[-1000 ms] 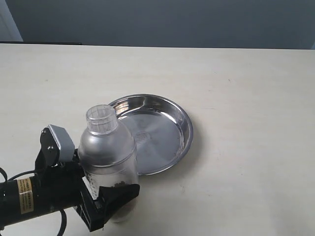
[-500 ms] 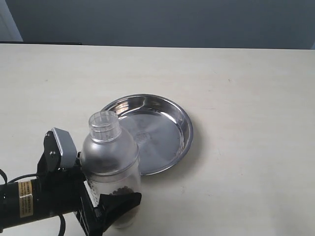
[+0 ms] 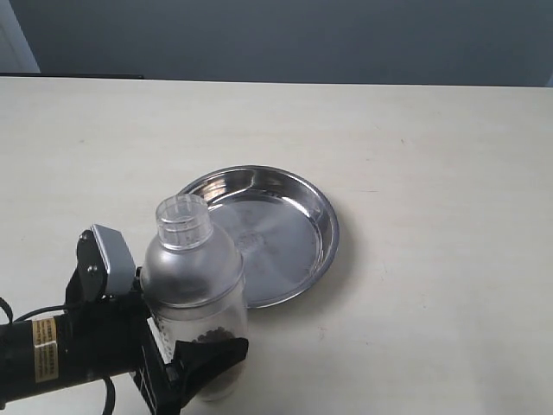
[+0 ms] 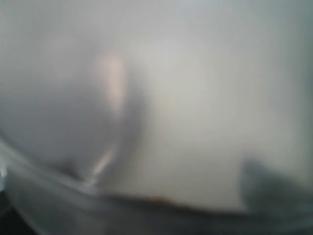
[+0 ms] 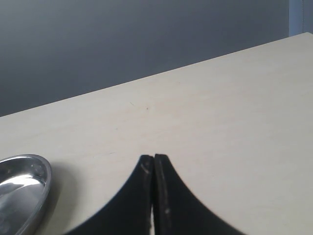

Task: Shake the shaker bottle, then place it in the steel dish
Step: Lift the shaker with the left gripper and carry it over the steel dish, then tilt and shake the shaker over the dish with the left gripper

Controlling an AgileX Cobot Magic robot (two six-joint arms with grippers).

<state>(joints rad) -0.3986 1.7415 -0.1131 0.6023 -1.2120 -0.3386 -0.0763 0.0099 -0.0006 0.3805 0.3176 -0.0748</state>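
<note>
The shaker bottle (image 3: 192,285) stands upright at the front left of the table, frosted, with dark granules near its base. My left gripper (image 3: 203,359) is shut on its lower body, one black finger crossing its front. The bottle (image 4: 195,98) fills the left wrist view as a blur, and the fingers there are hidden. The steel dish (image 3: 321,226) lies just behind and to the right of the bottle, holding nothing; its rim (image 5: 29,181) shows in the right wrist view. My right gripper (image 5: 154,159) is shut on nothing, above bare table, out of the exterior view.
The pale table (image 3: 432,156) stretches back to a dark grey wall (image 3: 302,35). My left arm's black body (image 3: 60,346) with its grey wrist camera housing (image 3: 112,251) occupies the front left corner.
Between one second and half a second ago the bottle and left gripper dropped slightly and the granules settled lower. Since then nothing has visibly moved.
</note>
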